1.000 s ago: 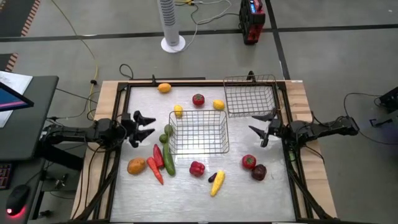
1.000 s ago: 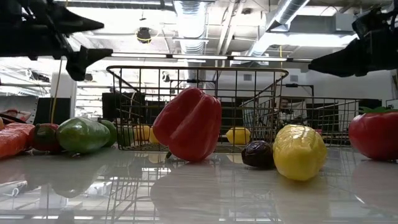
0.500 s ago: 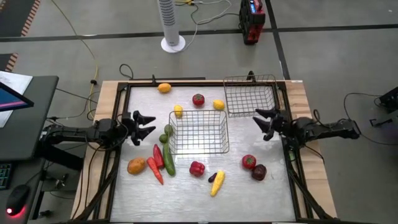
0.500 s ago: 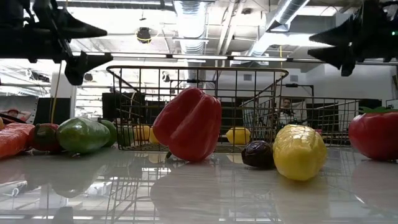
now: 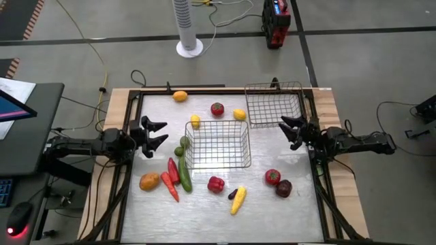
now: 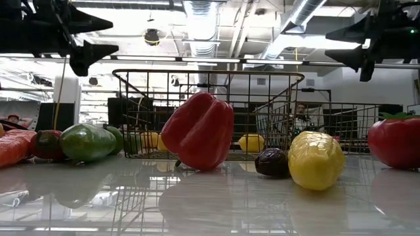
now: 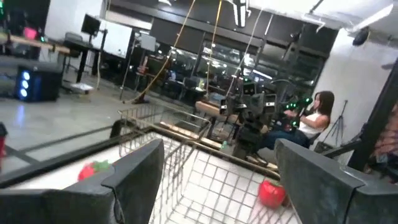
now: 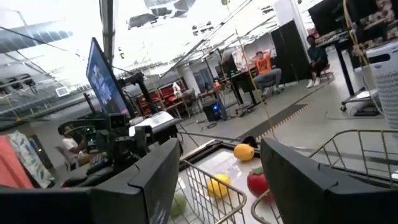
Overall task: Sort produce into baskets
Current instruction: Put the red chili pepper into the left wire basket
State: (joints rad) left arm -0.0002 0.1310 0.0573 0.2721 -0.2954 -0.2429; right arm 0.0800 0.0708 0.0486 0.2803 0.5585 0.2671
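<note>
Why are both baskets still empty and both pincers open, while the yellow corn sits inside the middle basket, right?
Not quite. The corn lies on the table, outside the middle basket, as the high view shows. Both baskets are empty, and the left pincer and right pincer are open.

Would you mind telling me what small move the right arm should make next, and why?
Probably lower the right gripper toward the red tomato. It hangs open above the table beside the far basket, holding nothing, and both baskets look empty, so no piece is sorted yet.
</note>
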